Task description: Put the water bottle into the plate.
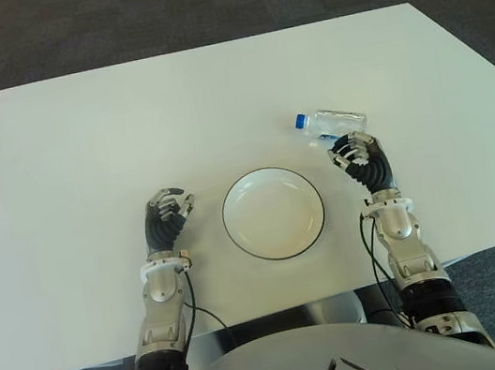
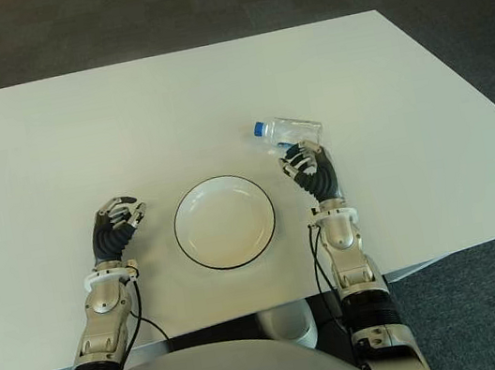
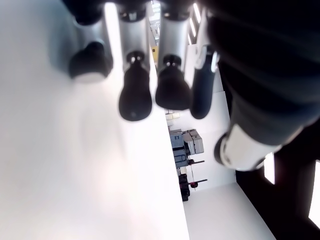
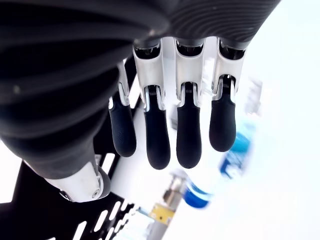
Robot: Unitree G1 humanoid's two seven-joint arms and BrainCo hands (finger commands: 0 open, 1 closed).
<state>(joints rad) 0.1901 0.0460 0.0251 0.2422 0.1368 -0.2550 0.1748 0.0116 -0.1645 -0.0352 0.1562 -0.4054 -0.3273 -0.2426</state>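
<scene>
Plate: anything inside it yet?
Nothing; the plate shows only bare white inside, none of it covered. The water bottle lies on its side on the table, just beyond the open right hand.

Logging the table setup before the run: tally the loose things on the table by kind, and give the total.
Water bottle: 1, lying on its side on the table, just beyond the right hand, not grasped.
Plate: 1, empty, between the right hand and the idle left hand.
Total: 2
</scene>
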